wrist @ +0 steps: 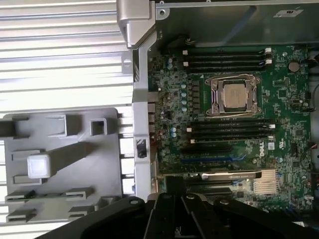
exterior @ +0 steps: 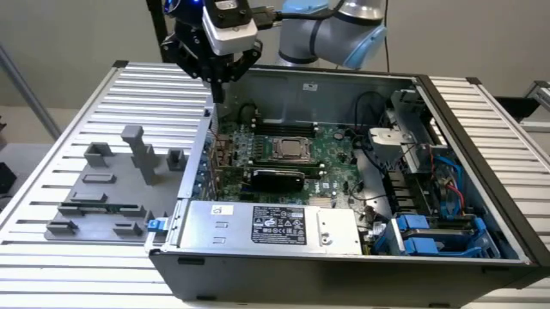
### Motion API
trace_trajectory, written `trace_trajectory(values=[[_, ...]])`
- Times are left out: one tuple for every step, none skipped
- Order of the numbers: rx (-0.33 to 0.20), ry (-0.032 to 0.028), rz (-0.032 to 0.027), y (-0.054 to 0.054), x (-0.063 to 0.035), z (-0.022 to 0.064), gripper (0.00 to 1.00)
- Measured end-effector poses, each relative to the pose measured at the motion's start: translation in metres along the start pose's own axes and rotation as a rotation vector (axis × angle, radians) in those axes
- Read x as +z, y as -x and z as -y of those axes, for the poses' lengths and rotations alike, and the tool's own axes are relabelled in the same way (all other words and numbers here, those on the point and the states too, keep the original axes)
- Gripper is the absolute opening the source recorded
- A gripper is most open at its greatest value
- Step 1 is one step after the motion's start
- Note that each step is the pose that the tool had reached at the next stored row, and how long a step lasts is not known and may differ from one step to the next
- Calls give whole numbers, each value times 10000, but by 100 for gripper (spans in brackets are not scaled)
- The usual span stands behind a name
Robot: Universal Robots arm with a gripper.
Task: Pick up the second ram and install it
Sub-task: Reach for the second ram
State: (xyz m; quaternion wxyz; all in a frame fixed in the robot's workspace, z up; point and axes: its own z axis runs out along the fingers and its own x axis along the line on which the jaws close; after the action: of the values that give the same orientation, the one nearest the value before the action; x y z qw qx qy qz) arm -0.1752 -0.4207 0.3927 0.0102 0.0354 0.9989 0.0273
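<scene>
So the gripper (exterior: 219,82) is hanging at roughly 11 o'clock in the exterior view, pointing straight down over the far corner of the open computer case (exterior: 344,277). Honestly I can't tell whether it's wide or narrow; in the wrist view the gripper (wrist: 177,219) is showing up as a dark mass at the frame edge. The robot arm (exterior: 344,32) is reaching in behind it from about 12 o'clock. Directly under the gripper's side of the case, the motherboard (exterior: 335,151) is lying flat, with the CPU socket (exterior: 290,149) sitting near the middle. The wrist view is looking down on that same motherboard (wrist: 289,99), the CPU socket (wrist: 234,95) and the black memory slots (wrist: 227,57) running alongside it. The second ram (exterior: 100,208) is standing on edge in the grey fixture (exterior: 103,193) down at about 8 o'clock in the exterior view, well apart from the gripper and outside the case. The fixture is sitting on the slatted table (exterior: 69,257), just beside the case wall, with a tall block (exterior: 138,151) standing up on it. The silver power supply (exterior: 257,225) is sitting along the case's near edge at around 6 o'clock.
</scene>
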Motion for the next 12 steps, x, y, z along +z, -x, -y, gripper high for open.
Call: trace_trajectory(values=[[-1,1,1,-45,-1,23,0],[0,0,0,-88,-4,46,0],[0,1,1,-132,-6,68,0],[0,1,1,-178,-8,91,0],[1,1,2,-221,-10,113,0],[0,1,2,-265,-12,135,0],[0,0,1,-308,-14,156,0],[-1,2,3,-353,-16,177,0],[-1,1,3,-397,-18,195,0],[0,1,3,-441,-19,211,0],[0,0,2,-485,-21,226,0],[0,2,4,-530,-22,240,0]])
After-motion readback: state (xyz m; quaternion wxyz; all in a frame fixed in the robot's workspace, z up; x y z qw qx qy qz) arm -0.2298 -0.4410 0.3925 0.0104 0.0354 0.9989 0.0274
